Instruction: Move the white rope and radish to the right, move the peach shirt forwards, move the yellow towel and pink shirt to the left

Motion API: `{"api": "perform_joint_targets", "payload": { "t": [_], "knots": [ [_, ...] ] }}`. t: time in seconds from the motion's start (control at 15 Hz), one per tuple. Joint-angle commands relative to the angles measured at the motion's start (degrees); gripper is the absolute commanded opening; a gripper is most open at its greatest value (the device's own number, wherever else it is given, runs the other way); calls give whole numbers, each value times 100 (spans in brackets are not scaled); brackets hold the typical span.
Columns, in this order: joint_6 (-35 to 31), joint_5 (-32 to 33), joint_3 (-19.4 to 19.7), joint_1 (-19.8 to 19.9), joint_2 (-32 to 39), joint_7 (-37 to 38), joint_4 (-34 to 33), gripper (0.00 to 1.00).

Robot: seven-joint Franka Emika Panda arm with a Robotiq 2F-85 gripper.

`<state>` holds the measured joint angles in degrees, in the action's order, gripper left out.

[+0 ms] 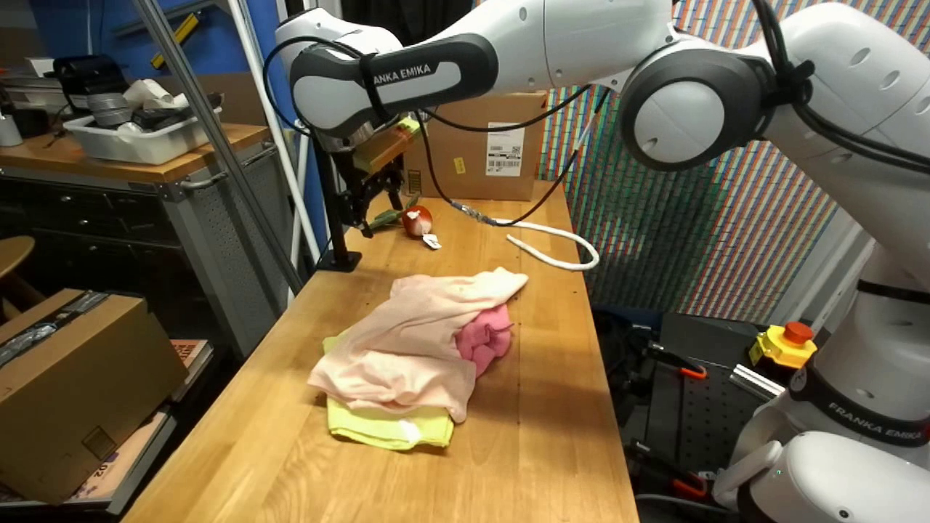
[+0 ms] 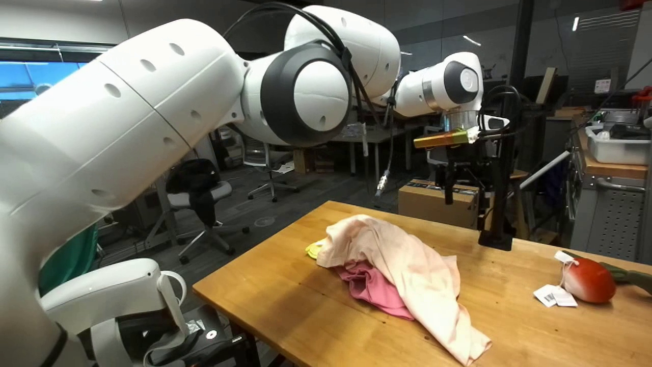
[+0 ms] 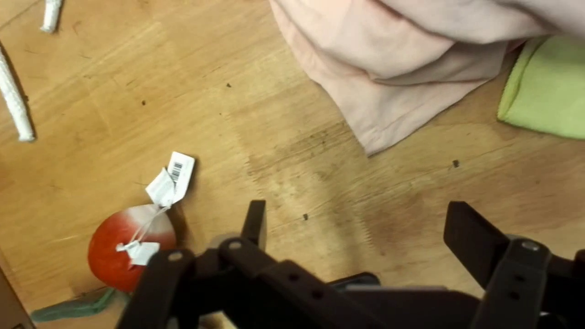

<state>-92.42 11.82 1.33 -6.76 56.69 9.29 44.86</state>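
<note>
Gripper (image 3: 356, 214): jaws spread wide, unloaded, bare table (image 3: 315, 178) showing between the tips in the wrist view. It hangs over the far left part, near the radish (image 1: 417, 221). Sides here are as seen along the table in an exterior view. Radish lies on its side, leaf end pointing left, white tags (image 2: 564, 297) at its near right. White rope (image 1: 594, 256) is far right, laid in a U: bend at the table's right edge, both ends toward the left. Peach shirt (image 1: 407, 349) is mid-table, rumpled, on top of the other two cloths. Yellow towel (image 1: 385, 428) sits under it, sticking out on the near side plus a sliver at left. Pink shirt (image 1: 485, 338) is bunched under the peach, showing at right; can't tell how much of either is covered. Arm (image 1: 581, 36) reaches in from the right, above the table. Black post (image 1: 338, 260) stands at the left edge, nearer than the radish; cardboard box (image 1: 468, 145) at the far end, beyond it.
</note>
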Motion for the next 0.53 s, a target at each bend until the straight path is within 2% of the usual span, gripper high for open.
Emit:
{"api": "perform_joint_targets", "payload": {
  "t": [0.0, 0.47],
  "knots": [
    [-45, -58, -298, 17, -641, -765, 936, 100],
    [-133, 11, -738, 32, -1644, -2297, 2694, 100]
  ]
}}
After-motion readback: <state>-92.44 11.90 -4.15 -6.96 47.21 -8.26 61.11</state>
